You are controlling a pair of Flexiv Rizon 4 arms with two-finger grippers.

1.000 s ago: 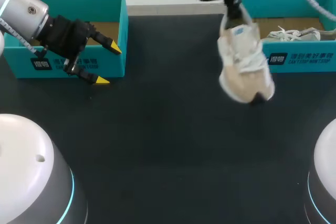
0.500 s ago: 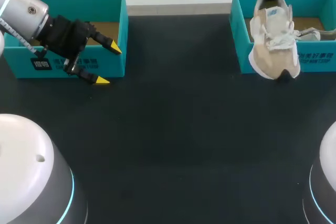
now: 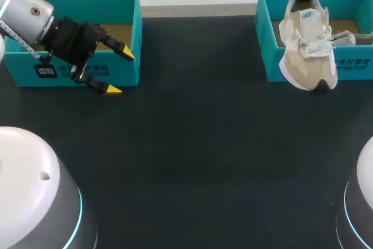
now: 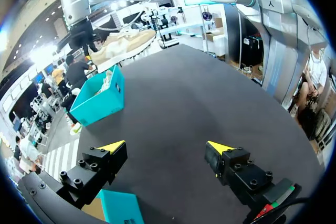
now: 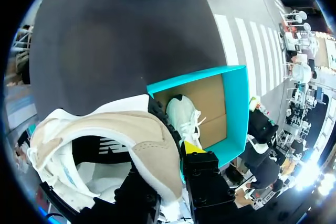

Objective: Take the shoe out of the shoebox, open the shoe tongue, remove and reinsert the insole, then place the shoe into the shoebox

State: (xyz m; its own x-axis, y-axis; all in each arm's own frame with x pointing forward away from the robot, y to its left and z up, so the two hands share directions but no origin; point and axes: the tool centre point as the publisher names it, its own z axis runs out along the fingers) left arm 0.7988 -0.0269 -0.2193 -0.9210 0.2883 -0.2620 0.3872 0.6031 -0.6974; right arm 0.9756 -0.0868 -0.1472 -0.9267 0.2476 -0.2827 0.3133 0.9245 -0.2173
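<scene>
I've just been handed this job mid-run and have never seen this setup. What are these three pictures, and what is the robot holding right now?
You are driving two robot arms at a black table. The head view looks down from above and behind them; each round picture comes from a camera on one arm's wrist, looking along its yellow-tipped fingers. The left gripper is open and empty, close to the left shoebox. The right gripper is shut on the heel of a beige shoe, which hangs toe down at the near wall of the right shoebox. A second, white shoe lies inside that box.
</scene>
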